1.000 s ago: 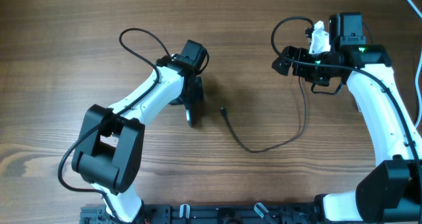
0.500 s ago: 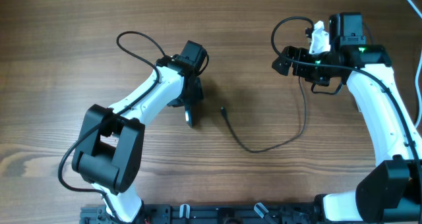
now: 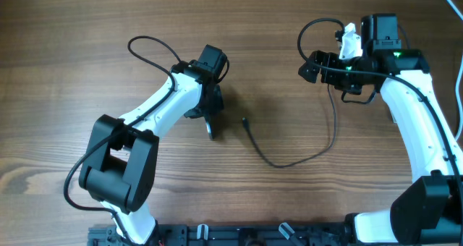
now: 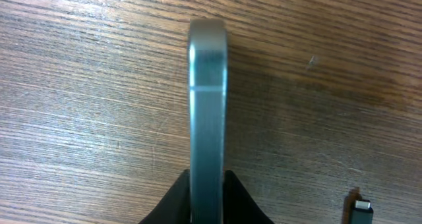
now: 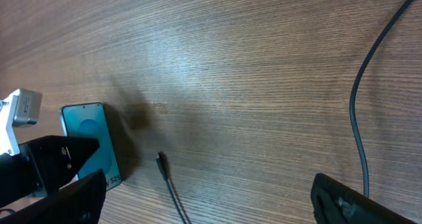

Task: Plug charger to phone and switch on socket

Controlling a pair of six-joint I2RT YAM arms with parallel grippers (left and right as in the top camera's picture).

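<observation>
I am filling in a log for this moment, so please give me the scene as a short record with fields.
phone: edge-up in left hand
left hand: slightly open around the phone
right hand: open, empty
charger: lying loose on table, plug tip near phone, not plugged in

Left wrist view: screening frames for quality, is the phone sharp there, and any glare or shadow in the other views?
Left wrist view: the phone, edge-on, looks slightly soft, with a shadow on the table to its right. Right wrist view: a pale glare patch on the table, shadow beside the phone. Overhead view: even light, sharp.
</observation>
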